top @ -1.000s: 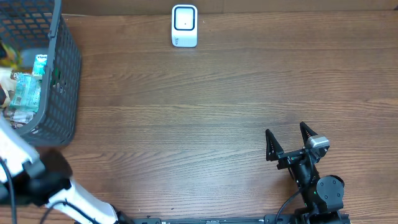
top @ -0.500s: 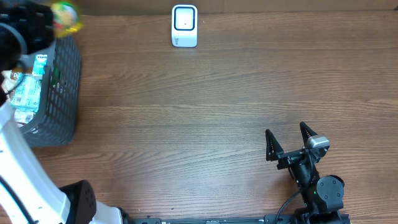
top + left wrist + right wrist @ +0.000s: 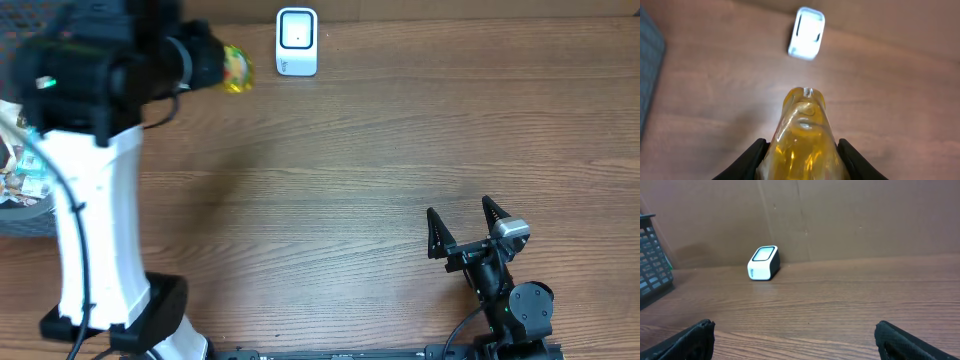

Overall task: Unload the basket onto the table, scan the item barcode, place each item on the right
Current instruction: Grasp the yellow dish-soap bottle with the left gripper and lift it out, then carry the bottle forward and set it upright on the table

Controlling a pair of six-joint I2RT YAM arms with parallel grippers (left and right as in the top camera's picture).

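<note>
The right gripper (image 3: 458,208) sat near the table's front edge, its jaws spread wide and empty. Farther out, the left gripper (image 3: 801,146) was partly closed on a yellow see-through bottle (image 3: 803,112), held above the table near the white barcode scanner (image 3: 806,32). At the left, the arm hid most of the dark mesh basket (image 3: 20,218). The packets (image 3: 18,168) inside it were too blurred to make out.

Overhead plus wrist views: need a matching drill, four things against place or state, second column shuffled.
1. yellow item
2. scanner
3. right gripper
4. basket

a. jaws wide, nothing between them
b. white, at the table's far edge
c. dark mesh, far left of the table
d. clamped in the left gripper, above the table

Pairs: 1-d, 2-b, 3-a, 4-c
</note>
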